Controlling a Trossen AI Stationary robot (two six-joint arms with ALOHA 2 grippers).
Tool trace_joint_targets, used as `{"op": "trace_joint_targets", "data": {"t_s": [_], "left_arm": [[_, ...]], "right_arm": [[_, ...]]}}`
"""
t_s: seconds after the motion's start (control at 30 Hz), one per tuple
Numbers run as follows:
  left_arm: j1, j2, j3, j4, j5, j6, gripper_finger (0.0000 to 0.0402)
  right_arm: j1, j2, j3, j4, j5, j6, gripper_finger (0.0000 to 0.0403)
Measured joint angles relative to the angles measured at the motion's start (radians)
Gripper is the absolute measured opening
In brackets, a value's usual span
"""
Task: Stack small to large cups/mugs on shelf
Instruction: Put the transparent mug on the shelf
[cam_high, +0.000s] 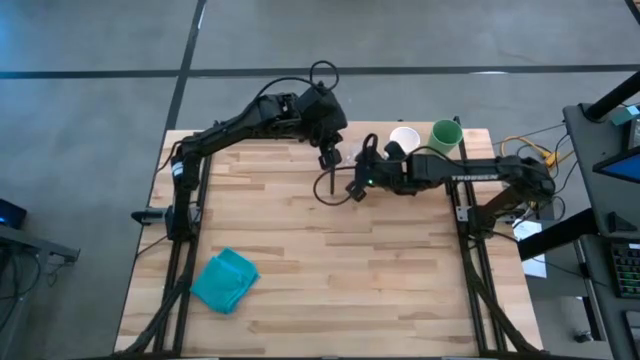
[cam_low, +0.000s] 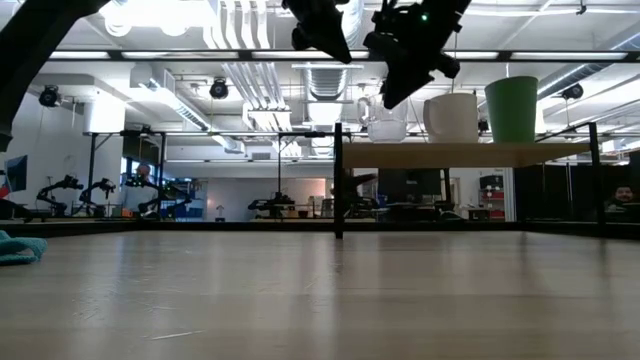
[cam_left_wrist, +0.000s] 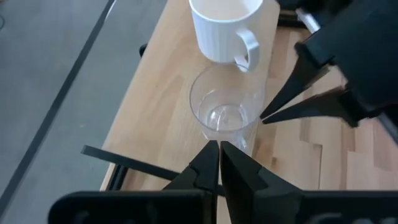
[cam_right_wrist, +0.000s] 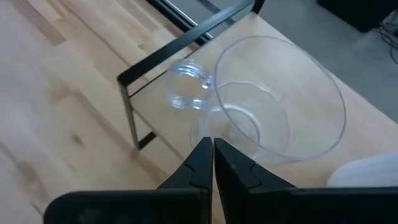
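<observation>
Clear glass cup (cam_left_wrist: 226, 112) on shelf (cam_left_wrist: 163, 99), just beside white mug (cam_left_wrist: 225, 28); green cup (cam_low: 511, 108) beyond mug. Left gripper (cam_left_wrist: 219, 163) and right gripper (cam_right_wrist: 209, 158) both pinched closed, empty, crowding cup. Risk: closed tips nudge cup off shelf edge, or arms clash.

Clear cup (cam_low: 386, 128), mug (cam_low: 452, 117), tall cup (cam_low: 511, 108) on shelf (cam_low: 470, 153).

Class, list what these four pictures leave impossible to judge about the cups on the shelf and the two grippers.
- Clear cup: high view, faint beside the grippers.
- Whether either shut gripper touches it: the left gripper and right one overlap it in the wrist views.
- Green cup: contents unseen, low view is level.
- Shelf posts: mostly covered in high view.
</observation>
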Motion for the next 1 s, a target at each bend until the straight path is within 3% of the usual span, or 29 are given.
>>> {"op": "trace_joint_targets", "data": {"t_s": [0.47,0.7,1.0], "left_arm": [[0.012,-0.001,0.0,0.007,0.0,0.008,0.0],[0.018,-0.001,0.0,0.007,0.0,0.008,0.0],[0.02,-0.001,0.0,0.007,0.0,-0.001,0.0]], "right_arm": [[-0.084,0.002,-0.001,0.015,-0.01,-0.045,0.0008],[-0.067,0.002,-0.001,0.062,-0.091,-0.053,0.0008],[-0.039,0.002,-0.001,0.092,-0.095,-0.06,0.0008]]}}
